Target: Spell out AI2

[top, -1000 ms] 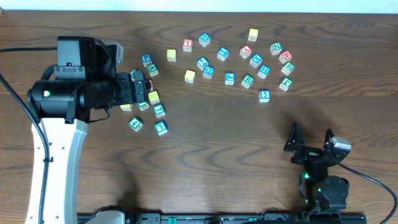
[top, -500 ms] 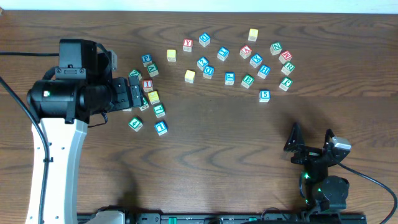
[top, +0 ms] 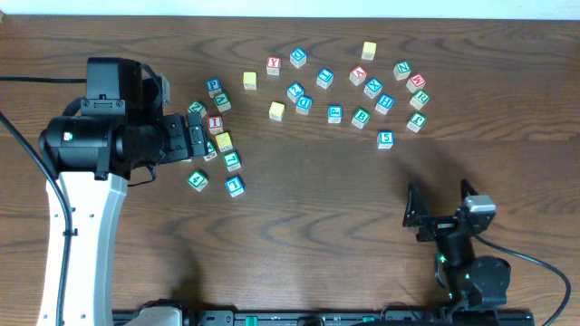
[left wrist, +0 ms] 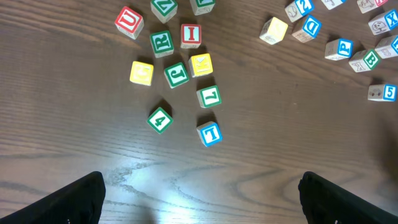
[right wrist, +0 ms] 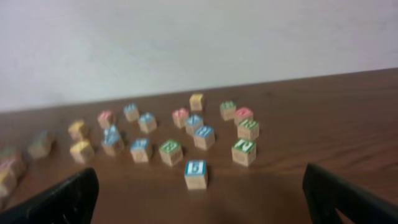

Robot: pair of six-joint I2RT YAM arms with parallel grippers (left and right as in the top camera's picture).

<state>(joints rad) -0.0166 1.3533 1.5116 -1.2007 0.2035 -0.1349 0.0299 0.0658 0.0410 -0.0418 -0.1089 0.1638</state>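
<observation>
The red "I" cube (top: 215,123) (left wrist: 191,35) sits in the left cluster, just beyond my left gripper (top: 201,138) (left wrist: 199,186). That gripper is open over bare wood with nothing between its fingers. In the middle group lies the blue "2" cube (top: 294,91) (left wrist: 301,7). Farther right is the red "A" cube (top: 358,76). My right gripper (top: 439,206) (right wrist: 199,186) hangs open near the front right, well short of the cubes, and holds nothing.
Many other letter cubes lie scattered across the far half of the table (top: 299,226). A blue "5" cube (top: 385,139) (right wrist: 196,173) is nearest the right gripper. A blue "1" cube (top: 235,186) (left wrist: 209,133) and a green "4" cube (top: 198,179) lie by the left arm.
The left gripper has drawn back to the left, uncovering the red "I" cube. The right gripper has shifted a little left. No cube has moved.
</observation>
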